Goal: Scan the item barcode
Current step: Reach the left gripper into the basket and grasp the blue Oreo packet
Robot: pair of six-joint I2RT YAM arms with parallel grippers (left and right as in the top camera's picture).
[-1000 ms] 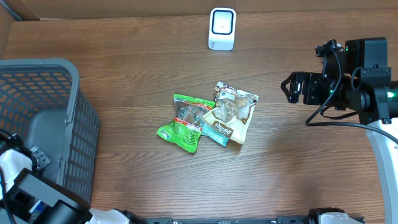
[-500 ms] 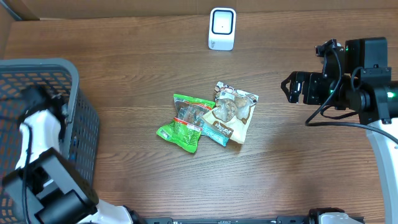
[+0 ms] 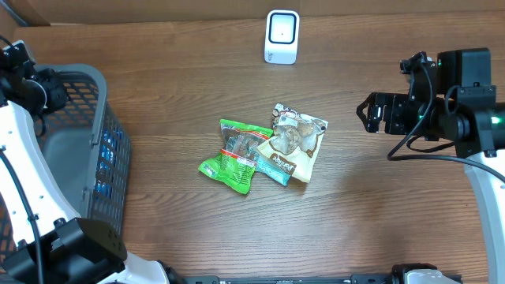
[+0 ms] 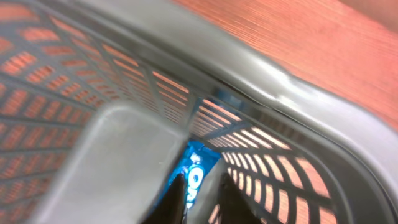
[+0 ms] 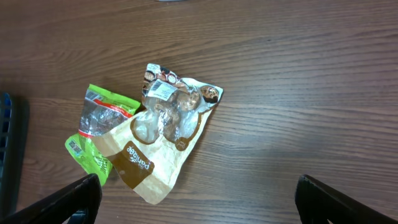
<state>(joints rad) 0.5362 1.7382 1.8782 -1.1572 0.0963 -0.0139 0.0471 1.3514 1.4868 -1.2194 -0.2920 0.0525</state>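
So the left arm (image 3: 17, 150) is up at the basket's (image 3: 99, 83) far rim now — can't tell if the left jaws are clenched; right jaws gape empty, packets (image 3: 272, 154) unscanned.

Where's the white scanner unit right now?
Overhead view: the white scanner stands at the far edge of the table, about centre, well beyond the green packet and tan packet lying mid-table, touching neither.

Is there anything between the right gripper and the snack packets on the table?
Nothing visible does. Only bare table lies between the open right gripper and the beige packet, which partly overlaps the green packet on its far side.
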